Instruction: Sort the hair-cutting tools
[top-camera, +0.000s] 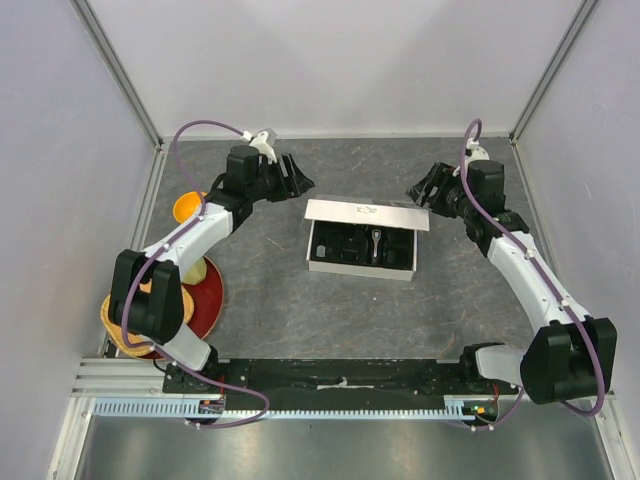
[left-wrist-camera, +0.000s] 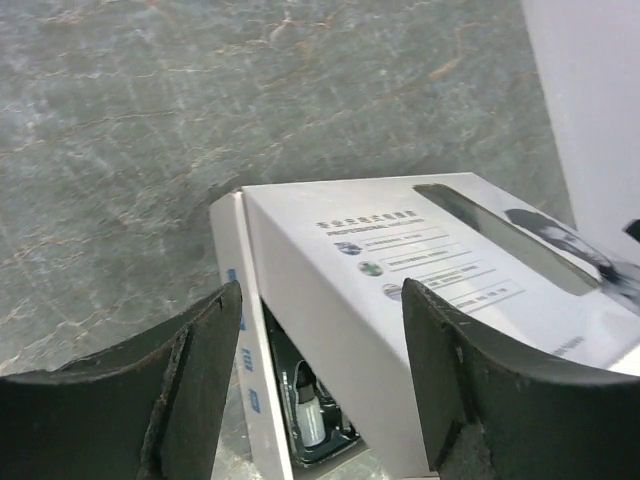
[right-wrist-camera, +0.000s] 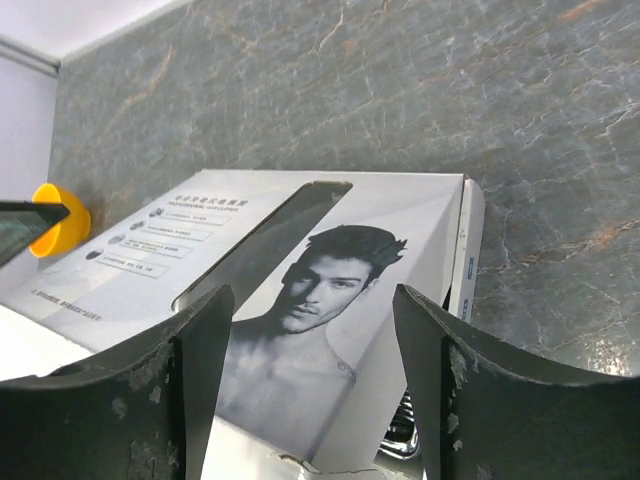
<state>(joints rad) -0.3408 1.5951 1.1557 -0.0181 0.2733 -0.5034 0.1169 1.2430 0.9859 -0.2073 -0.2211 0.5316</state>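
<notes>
Black left tool (top-camera: 298, 180) and right tool (top-camera: 420, 190) flank box (top-camera: 365, 213), jaws apart.

Both arms are bending out from their near bases toward the far side, elbows pushed wide. The left gripper (top-camera: 297, 180) is hovering by the box's left end and pointing right, jaws standing apart on nothing. The right gripper (top-camera: 420, 190) is hovering by the box's right end and pointing left, jaws likewise parted and empty.

Robot lab cell — white walls (top-camera: 330, 60), aluminium frame (top-camera: 120, 75), 2 bolted arms (top-camera: 190, 235) (top-camera: 525, 265), grey table (top-camera: 280, 310)
</notes>
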